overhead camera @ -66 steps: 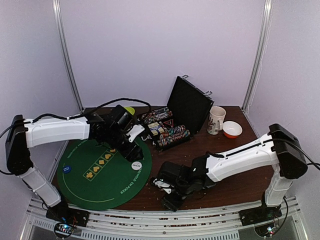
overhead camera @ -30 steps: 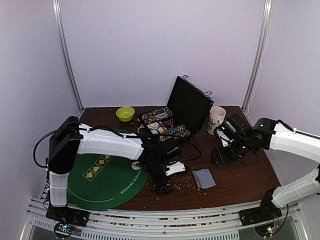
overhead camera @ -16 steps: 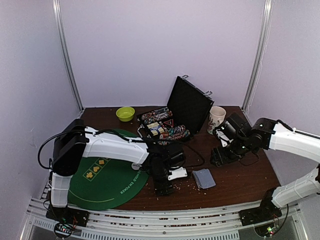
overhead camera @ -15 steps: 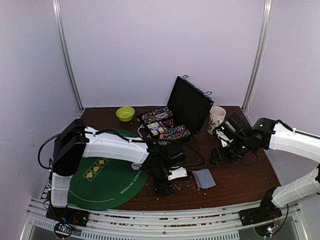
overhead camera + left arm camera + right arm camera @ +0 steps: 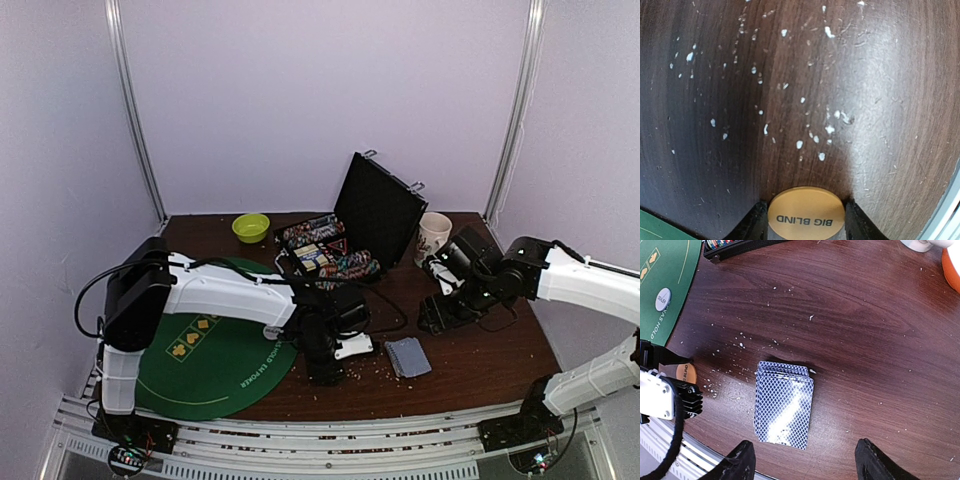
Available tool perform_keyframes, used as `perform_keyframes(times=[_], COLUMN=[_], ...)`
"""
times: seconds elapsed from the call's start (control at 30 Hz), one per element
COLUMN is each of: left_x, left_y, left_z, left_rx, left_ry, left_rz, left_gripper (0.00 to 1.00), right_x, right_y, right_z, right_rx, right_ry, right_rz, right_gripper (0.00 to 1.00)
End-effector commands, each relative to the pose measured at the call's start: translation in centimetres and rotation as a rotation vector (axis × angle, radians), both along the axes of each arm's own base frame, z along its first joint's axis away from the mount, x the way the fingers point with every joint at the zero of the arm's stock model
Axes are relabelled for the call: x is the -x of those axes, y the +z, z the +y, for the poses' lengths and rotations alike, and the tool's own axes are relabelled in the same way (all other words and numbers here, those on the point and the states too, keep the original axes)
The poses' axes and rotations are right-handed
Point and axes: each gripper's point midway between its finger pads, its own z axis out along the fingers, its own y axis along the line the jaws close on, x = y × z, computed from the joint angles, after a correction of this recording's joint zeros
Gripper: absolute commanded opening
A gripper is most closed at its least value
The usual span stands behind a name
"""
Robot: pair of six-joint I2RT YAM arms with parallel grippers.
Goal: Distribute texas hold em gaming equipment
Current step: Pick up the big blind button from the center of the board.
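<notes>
as seen from the left wrist, low over the dark brown wooden table (image 5: 805,75): left tool (image 5: 806,221) closed against both sides of a tan round plastic disc (image 5: 806,212) printed "big blind", fingers (image 5: 754,225) meeting its rim. lying flat on bare wood among pale crumbs (image 5: 815,135), near the edge of the round green felt mat (image 5: 190,370) and toward the front of the table. no long axis, being round; lettering running straight across from finger to finger, so squarely centred in the grip. mat and its white round dealer disc (image 5: 272,330) off to the left, the likely way to carry it. probably mid-pickup, lift not yet begun.

right tool (image 5: 805,456) open wide, holding nothing, hanging over the table up and to the far right of a stack of blue diamond-backed playing cards (image 5: 784,404). stack well apart from the blind disc, long axis pointing roughly at the near table edge, top cards slightly slipped at the far end. nearer the right arm than the left. farther back, open black case (image 5: 385,205) with rows of multicoloured chips (image 5: 345,268).
</notes>
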Motion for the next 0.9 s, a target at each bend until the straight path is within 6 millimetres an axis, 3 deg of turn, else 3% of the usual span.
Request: perform_keyframes(times=[0.0,0.7,0.87], left_x=[-0.3,-0.5,-1.5], left_y=[-0.1,3.7,4.4], left_z=[1.7,0.8,1.2], left_rx=[-0.048,0.019,0.043], left_ry=[0.015,0.015,0.046], left_rz=[-0.011,-0.02,-0.006], left_gripper=[0.5,0.49,0.48], right_x=[0.2,0.1,0.1], right_y=[-0.5,-0.6,-0.6], right_z=[-0.2,0.1,0.1], right_rx=[0.009,0.01,0.009], right_ry=[0.004,0.01,0.01], right_rz=[0.015,0.026,0.026], right_gripper=[0.71,0.71,0.71])
